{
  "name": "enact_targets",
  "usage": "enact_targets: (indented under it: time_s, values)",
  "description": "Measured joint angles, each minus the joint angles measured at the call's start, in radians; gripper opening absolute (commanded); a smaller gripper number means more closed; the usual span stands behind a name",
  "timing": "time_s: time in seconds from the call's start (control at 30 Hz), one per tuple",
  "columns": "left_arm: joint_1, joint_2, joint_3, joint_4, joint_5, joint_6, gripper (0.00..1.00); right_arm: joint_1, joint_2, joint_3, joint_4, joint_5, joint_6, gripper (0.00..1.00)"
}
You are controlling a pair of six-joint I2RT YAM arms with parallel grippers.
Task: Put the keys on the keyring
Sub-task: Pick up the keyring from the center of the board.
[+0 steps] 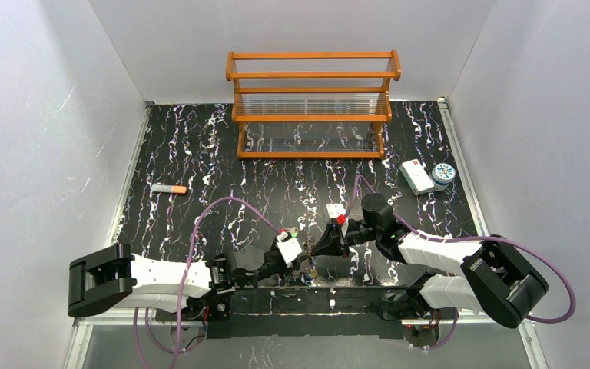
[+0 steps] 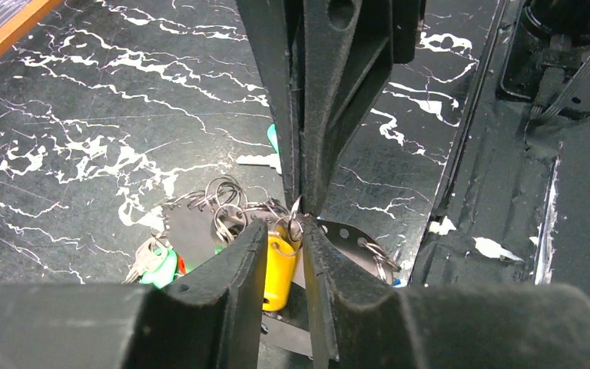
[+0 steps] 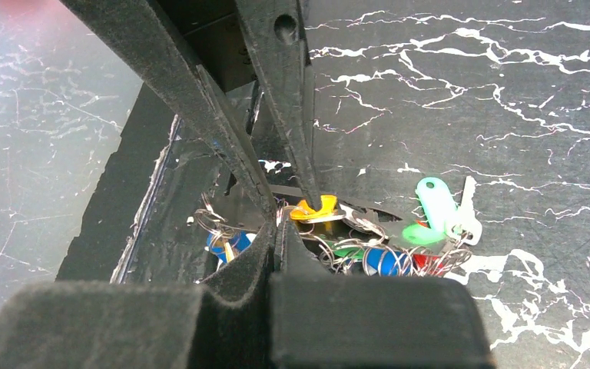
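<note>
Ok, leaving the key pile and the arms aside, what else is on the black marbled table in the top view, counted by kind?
Orange wooden slatted rack: 1
White rectangular box: 1
Round patterned tin: 1
Grey stick with an orange tip: 1
Total: 4

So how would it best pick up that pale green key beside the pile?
Probably grip the pale green key by its plastic head, from straight above: it lies flat, and that broad end sticks out free of the other keys.
</note>
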Motion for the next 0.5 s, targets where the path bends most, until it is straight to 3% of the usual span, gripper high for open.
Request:
enact_targets:
  time_s: [0.37,0.5]
  values:
    - [-0.002,0.010,-0.003,0.004,0.018,-0.006,0.00,0.000,0.000,0.000,0.002,0.000,0.000,0.01]
    - [-0.002,0.018,-0.003,0.010,0.020,-0.008,0.00,-0.001,0.000,0.000,0.000,0.000,-0.001,0.01]
